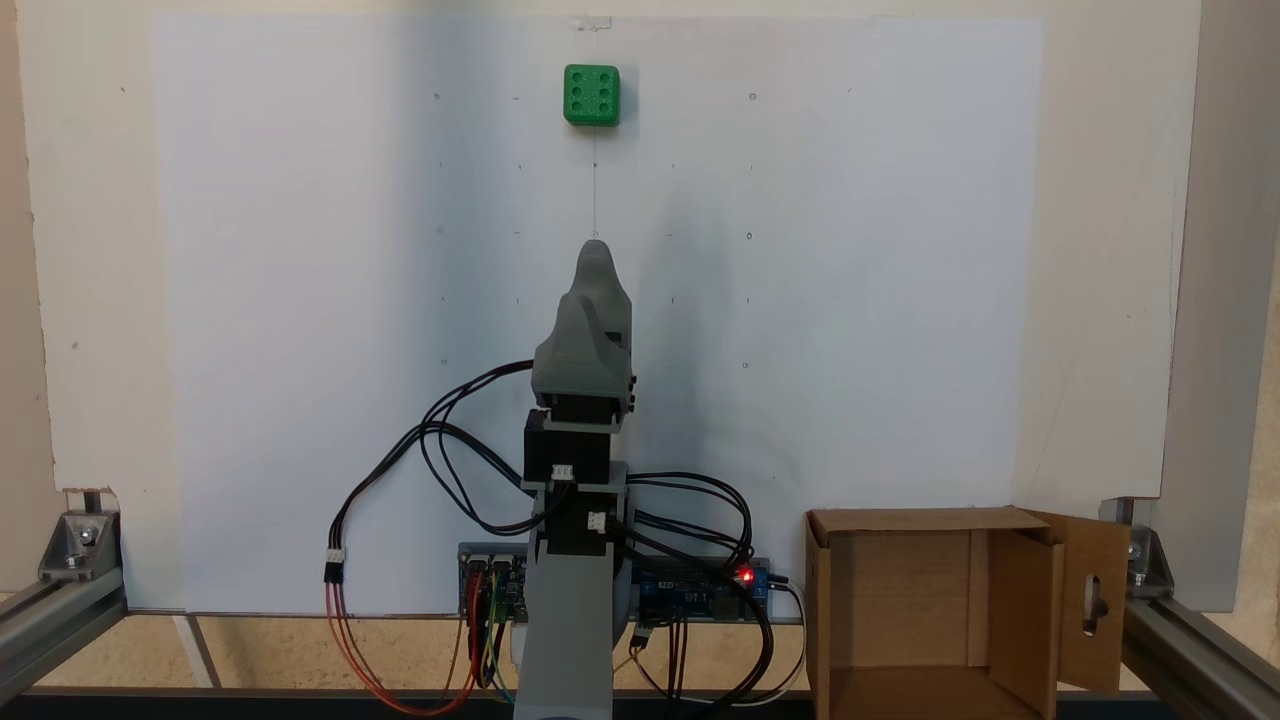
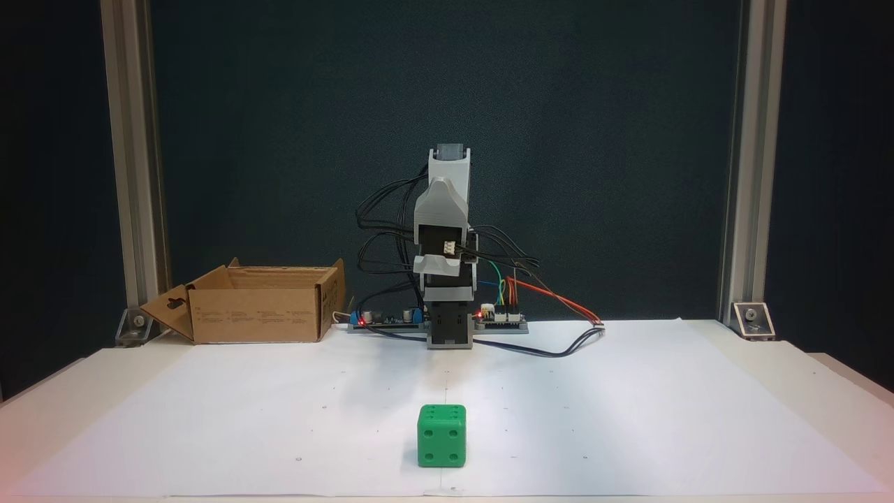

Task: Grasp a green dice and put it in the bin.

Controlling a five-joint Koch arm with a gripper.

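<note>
The green dice [image 1: 591, 95] sat near the top centre of a fixed view, six pips up, on the white paper sheet [image 1: 300, 300]. In the other fixed view it stood at the lower centre [image 2: 441, 435], with a four-pip face toward the camera. It looked like a small rigid plastic cube, probably light, with smooth faces and rounded edges that could slip. The surest hold would likely be on two opposite flat faces, squarely across the middle. The arm was folded up over its base at the centre of both views, well apart from the dice. The gripper [image 1: 594, 250] pointed toward it; the jaws lay one over the other, partly open. The bin [image 1: 940, 610] stood at lower right, open and apart from the dice; it showed at mid-left [image 2: 258, 307].
</note>
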